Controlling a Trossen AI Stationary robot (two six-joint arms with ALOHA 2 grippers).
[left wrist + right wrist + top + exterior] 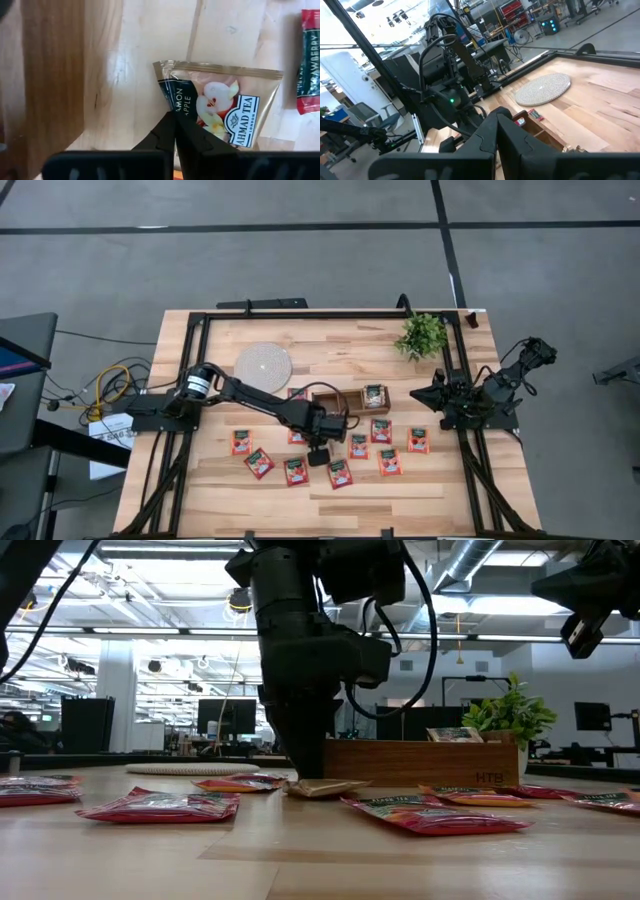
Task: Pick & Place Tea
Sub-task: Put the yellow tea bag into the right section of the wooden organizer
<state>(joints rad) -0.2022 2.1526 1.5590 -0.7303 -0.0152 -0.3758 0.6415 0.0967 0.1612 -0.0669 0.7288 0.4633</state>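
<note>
From above, the left arm reaches across the counter (pixel 420 490) to its middle, its left pincer (pixel 318 457) down just in front of the wooden tray (pixel 330 399). Around it lie ten red sachets that can be counted (one partly hidden under the arm): (pixel 241 442), (pixel 260 464), (pixel 295 471), (pixel 339 473), (pixel 359 445), (pixel 381 430), (pixel 389 462), (pixel 418 440), (pixel 297 393), (pixel 297 436). One more sachet (pixel 375 396) stands in the tray's right compartment. One round white disc (pixel 263 364) sits toward the far left, one small plant (pixel 422 335) at the far right corner. The right pincer (pixel 418 394) is parked at the right edge.

At counter height, the left pincer stands upright with its tips on a single beige sachet (pixel 325 788) that lies on the counter in front of the tray.

The left wrist view shows the fingers (pixel 192 137) pressed together on that beige sachet's edge (its print shows an apple), with one red sachet beside it.

The right wrist view shows the right pincer's fingers (pixel 517 137) pressed together, pinching nothing.
</note>
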